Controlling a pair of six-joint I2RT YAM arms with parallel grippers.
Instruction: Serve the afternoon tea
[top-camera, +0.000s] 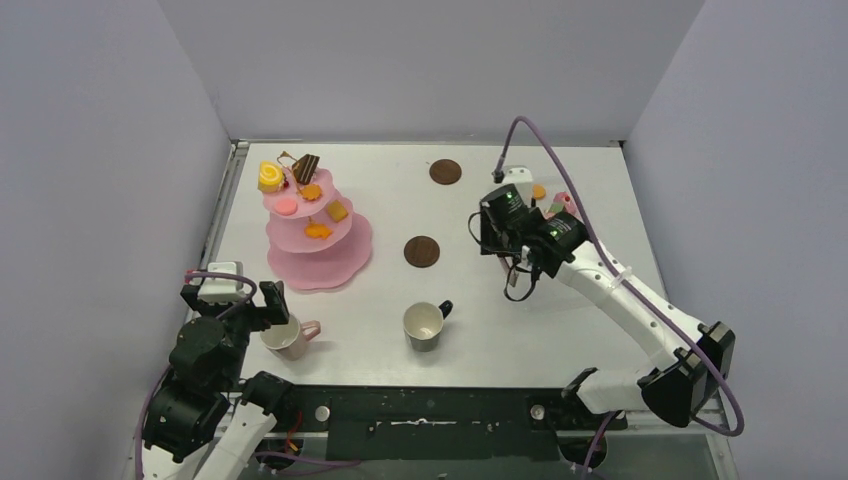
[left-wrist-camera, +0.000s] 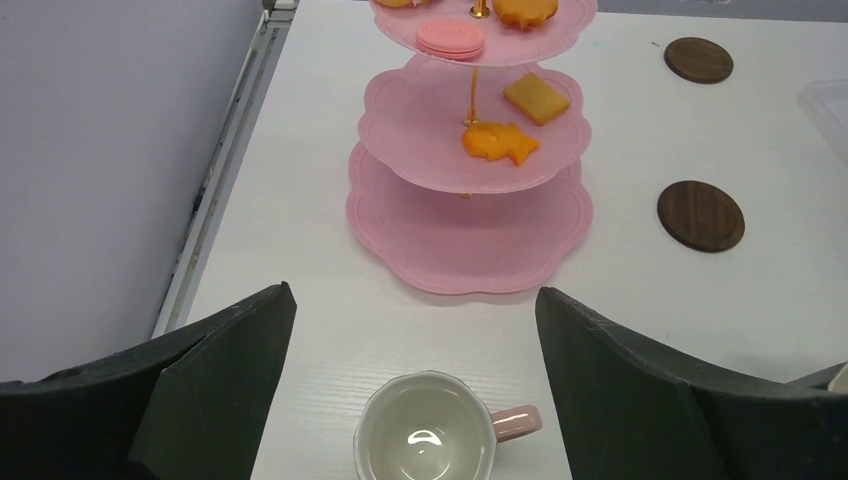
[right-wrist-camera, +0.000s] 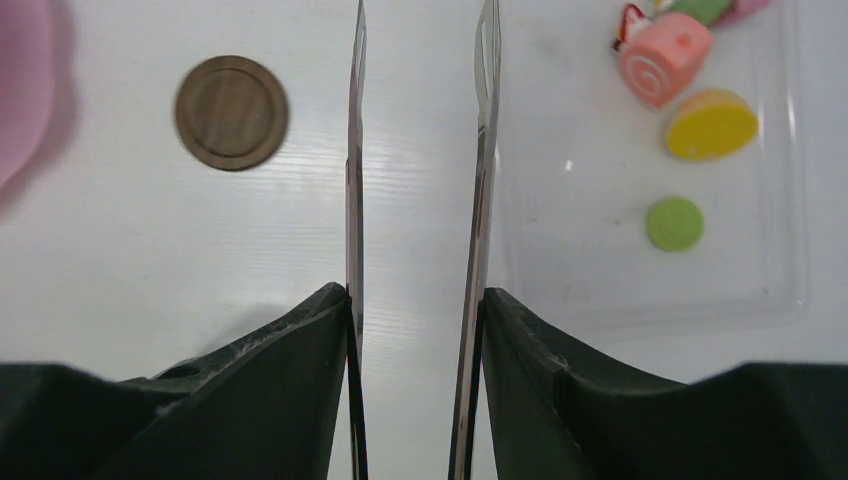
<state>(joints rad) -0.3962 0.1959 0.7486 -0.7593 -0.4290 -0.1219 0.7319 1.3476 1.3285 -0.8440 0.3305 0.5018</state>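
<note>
- Grey walls (top-camera: 100, 150) on three sides; a white tabletop (top-camera: 390, 200) carries everything.
- Far left: my left hand (left-wrist-camera: 412, 298) is spread wide and holds nothing. The pink mug (left-wrist-camera: 428, 435) stands upright and empty below the gap, handle pointing right in the wrist view.
- Relation that matters: the mug sits centred between the fingers (left-wrist-camera: 220, 370) but closer to the wrist than to their tips. I judge the hand must drop, and perhaps draw back a touch, before it closes. The left arm is plainly the nearer one. Nothing touches yet.
- Beyond the mug: the pink stand (left-wrist-camera: 470, 200), with pastries on the upper two tiers and the bottom tier bare.
- Centre: near coaster (top-camera: 421, 251) and far coaster (top-camera: 445, 171), both bare. The black mug (top-camera: 425, 325) stands apart from both, towards my edge.
- Right: my right hand (right-wrist-camera: 415, 292) is clamped on the tongs (right-wrist-camera: 355, 200). The blades are apart, with nothing between them.
- The clear tray (right-wrist-camera: 600, 270) lies just right of the blades. Inside are a pink roll (right-wrist-camera: 665, 58), a yellow piece (right-wrist-camera: 710, 123) and a green disc (right-wrist-camera: 674, 222).
</note>
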